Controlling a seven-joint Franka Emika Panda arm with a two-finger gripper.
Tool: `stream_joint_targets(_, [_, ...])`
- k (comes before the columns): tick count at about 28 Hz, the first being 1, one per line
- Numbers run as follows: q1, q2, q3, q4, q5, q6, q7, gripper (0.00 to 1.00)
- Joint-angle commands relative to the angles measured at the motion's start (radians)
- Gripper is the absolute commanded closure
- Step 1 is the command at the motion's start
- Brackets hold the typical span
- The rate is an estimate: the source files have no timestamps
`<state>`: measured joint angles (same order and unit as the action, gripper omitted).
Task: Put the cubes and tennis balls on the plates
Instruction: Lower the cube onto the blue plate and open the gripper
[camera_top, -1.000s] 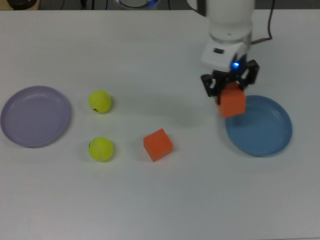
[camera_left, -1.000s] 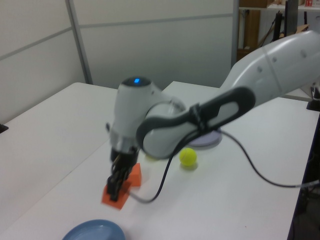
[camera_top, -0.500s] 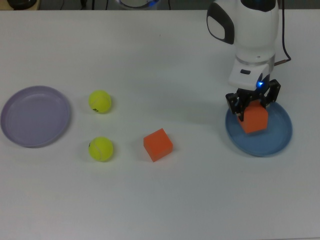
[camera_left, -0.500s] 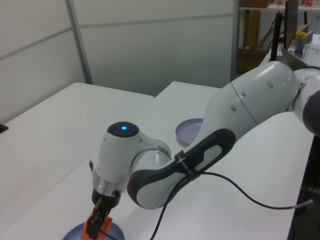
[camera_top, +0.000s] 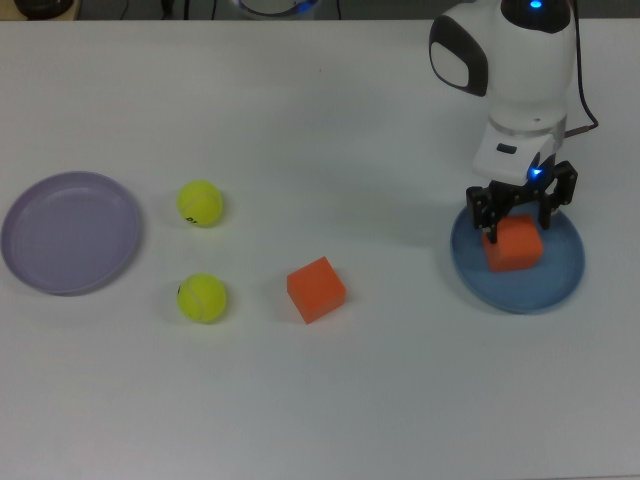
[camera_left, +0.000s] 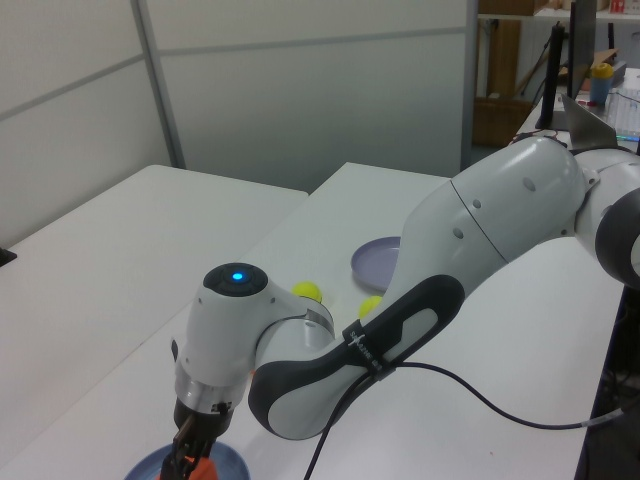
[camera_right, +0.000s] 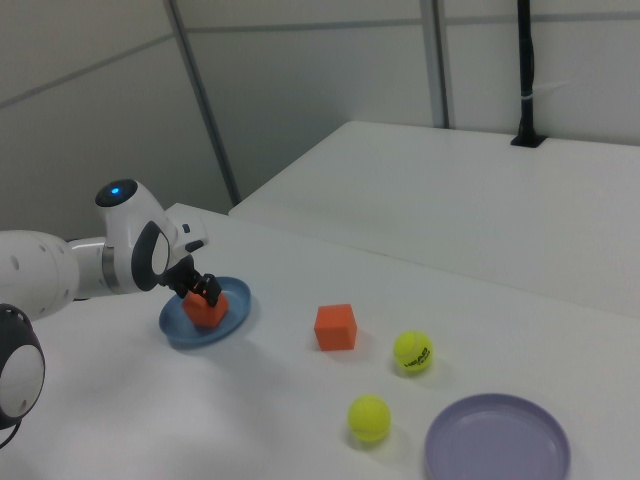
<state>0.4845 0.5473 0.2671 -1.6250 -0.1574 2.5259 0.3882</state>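
Note:
My gripper (camera_top: 518, 222) is opening to let go of an orange cube (camera_top: 515, 250), which sits low in the blue plate (camera_top: 560, 272) at the top view's right. In the right view the same cube (camera_right: 206, 311) rests inside that plate (camera_right: 236, 317) under the fingers. A second orange cube (camera_top: 316, 289) lies loose on the table near the middle. Two tennis balls (camera_top: 201, 203) (camera_top: 203, 298) lie further towards the top view's left, beside the lavender plate (camera_top: 70, 232), which holds nothing. In the left view the arm hides part of the blue plate (camera_left: 236, 462).
The white table carries only these things. The arm's white body (camera_top: 515, 60) reaches in from the top view's upper right. A black cable (camera_left: 480, 385) trails across the table in the left view. A second white table (camera_right: 470, 190) stands behind in the right view.
The gripper has carried the orange cube towards the top view's right, from the blue plate's edge to over its middle, and lowered it into the plate. Nothing else has moved.

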Motion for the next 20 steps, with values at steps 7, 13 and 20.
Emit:
stream_joint_targets(7, [-0.003, -0.029, -0.023, 0.082, -0.022, -0.004, 0.123, 0.0])
stream_joint_targets(13, [-0.032, -0.064, -0.091, 0.08, -0.013, -0.047, 0.097, 0.0])
stream_joint_targets(20, [-0.116, -0.073, -0.115, 0.074, -0.011, -0.091, -0.079, 0.0])
